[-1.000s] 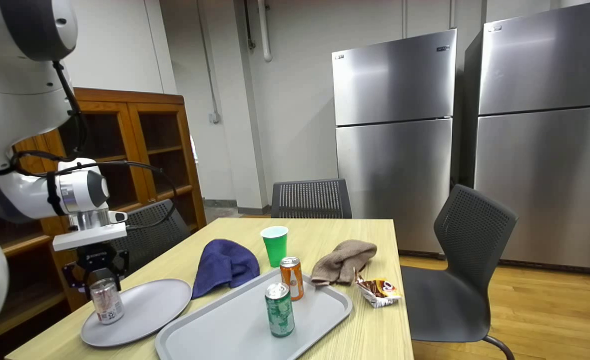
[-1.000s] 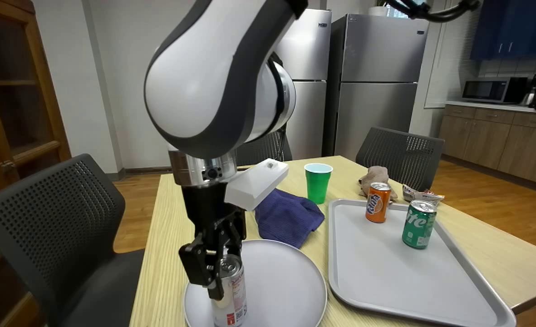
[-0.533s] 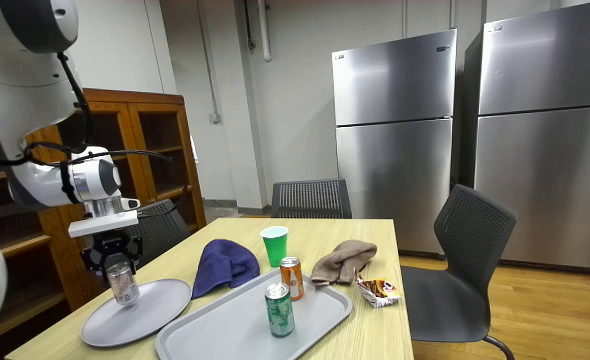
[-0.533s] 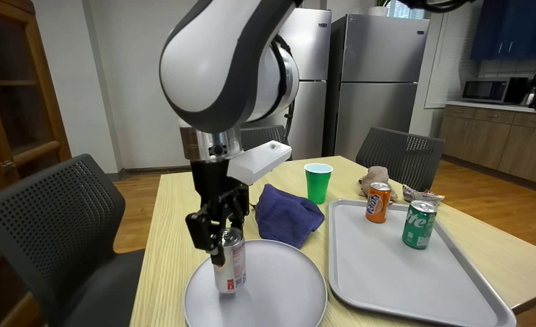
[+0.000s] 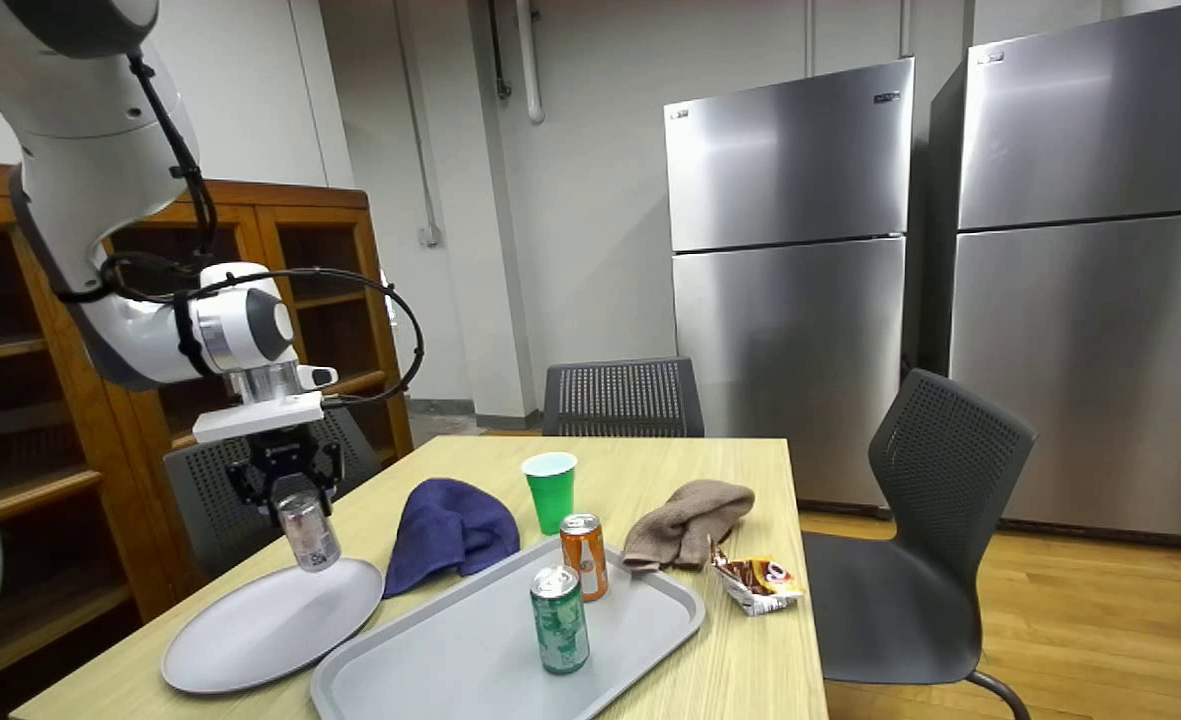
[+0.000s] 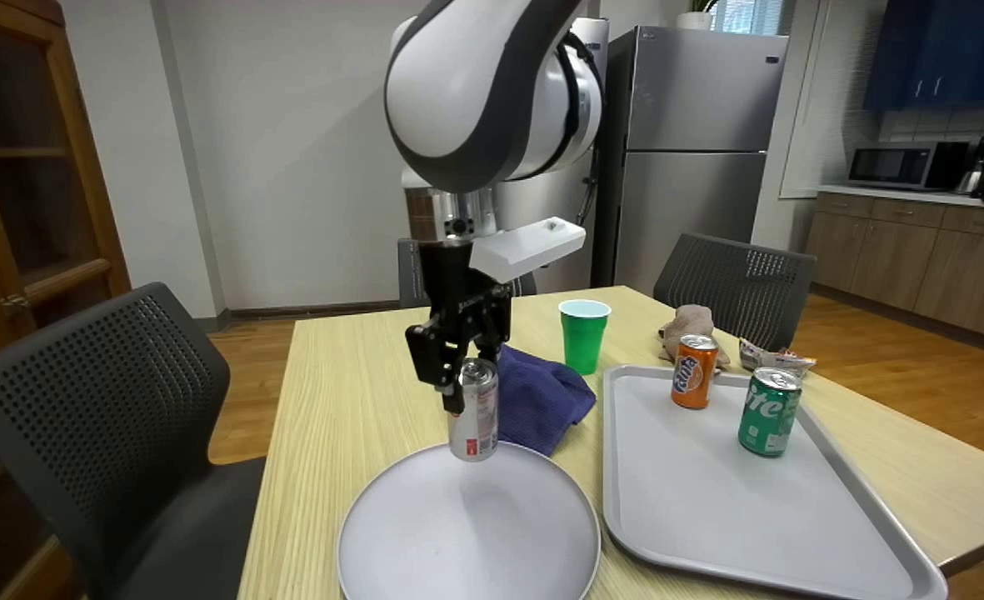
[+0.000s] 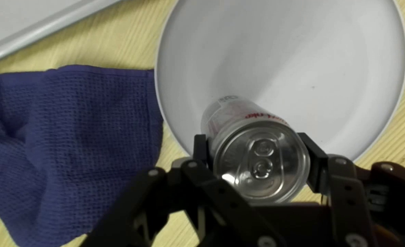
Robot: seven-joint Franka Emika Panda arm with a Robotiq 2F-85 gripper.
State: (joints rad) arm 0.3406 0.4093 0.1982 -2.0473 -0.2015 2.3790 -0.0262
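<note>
Fingers (image 7: 200, 148) parted can-wide clamp a silver soda can (image 7: 253, 151); wrist view: round-rimmed plate (image 7: 319, 65) at its one o'clock, waffle-textured towel (image 7: 82, 147) at nine.

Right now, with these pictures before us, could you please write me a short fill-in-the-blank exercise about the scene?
The Fanta can, standing near the green can on the tray, is coloured ____.
Counting also the silver can in the gripper, the cans number ____.
The blue towel lies ____ the plate and the cup.
Missing words: orange; three; between.
</note>
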